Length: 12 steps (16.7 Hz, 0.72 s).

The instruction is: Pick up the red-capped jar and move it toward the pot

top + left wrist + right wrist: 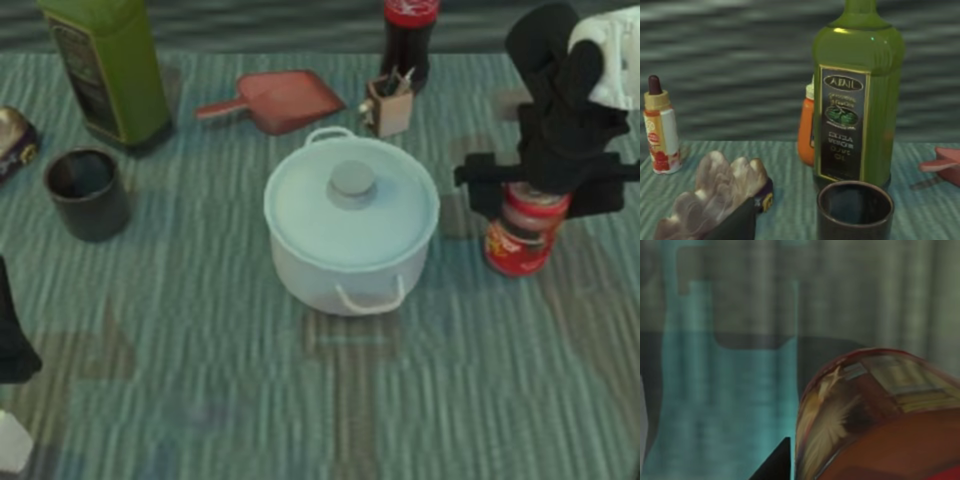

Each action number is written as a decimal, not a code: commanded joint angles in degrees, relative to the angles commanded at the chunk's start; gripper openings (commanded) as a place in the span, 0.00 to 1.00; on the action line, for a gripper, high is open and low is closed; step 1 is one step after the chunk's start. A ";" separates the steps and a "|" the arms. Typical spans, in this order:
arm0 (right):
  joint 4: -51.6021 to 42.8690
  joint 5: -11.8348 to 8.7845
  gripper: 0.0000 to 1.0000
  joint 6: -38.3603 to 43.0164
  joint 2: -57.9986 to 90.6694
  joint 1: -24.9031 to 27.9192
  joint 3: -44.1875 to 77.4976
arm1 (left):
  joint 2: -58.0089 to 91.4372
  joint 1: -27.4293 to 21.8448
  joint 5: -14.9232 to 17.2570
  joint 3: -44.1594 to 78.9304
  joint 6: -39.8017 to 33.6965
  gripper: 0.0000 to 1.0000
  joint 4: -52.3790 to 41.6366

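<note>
Right wrist view: red-capped jar (875,415) fills the near field, curved glass wall with red label and pale yellowish marks, teal table (730,390) behind it.

Top view: jar (522,230) at the table's right side, well apart from the pot (350,225), which sits mid-table. Jar is squat, red lid, red label with yellow marks, dark contents. Long axis near vertical, lid up, leaning slightly; base appears to meet the table.

Right gripper (540,185) directly over the lid, fingers either side of the jar top; clamped or not, cannot tell.

Left arm (15,345) parked at the left edge.

Pot: white, lidded, grey knob, loop handles.
</note>
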 joint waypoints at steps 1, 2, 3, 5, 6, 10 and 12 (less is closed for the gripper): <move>0.87 0.02 0.00 -0.01 0.42 0.01 -0.50 | 0.00 0.00 0.00 0.00 0.00 1.00 0.00; 1.14 0.02 0.00 0.00 0.56 0.02 -0.67 | 0.00 0.00 0.00 0.00 0.00 1.00 0.00; 1.14 0.02 0.00 0.00 0.56 0.02 -0.67 | 0.00 0.00 0.00 0.00 0.00 1.00 0.00; 1.14 0.02 0.00 0.00 0.56 0.02 -0.67 | 0.00 0.00 0.00 0.00 0.00 1.00 0.00; 1.14 0.02 0.08 0.00 0.56 0.02 -0.67 | 0.00 0.00 0.00 0.00 0.00 1.00 0.00; 1.14 0.02 0.38 0.00 0.56 0.02 -0.67 | 0.00 0.00 0.00 0.00 0.00 1.00 0.00; 1.14 0.02 0.53 0.00 0.56 0.02 -0.67 | 0.00 0.00 0.00 0.00 0.00 1.00 0.00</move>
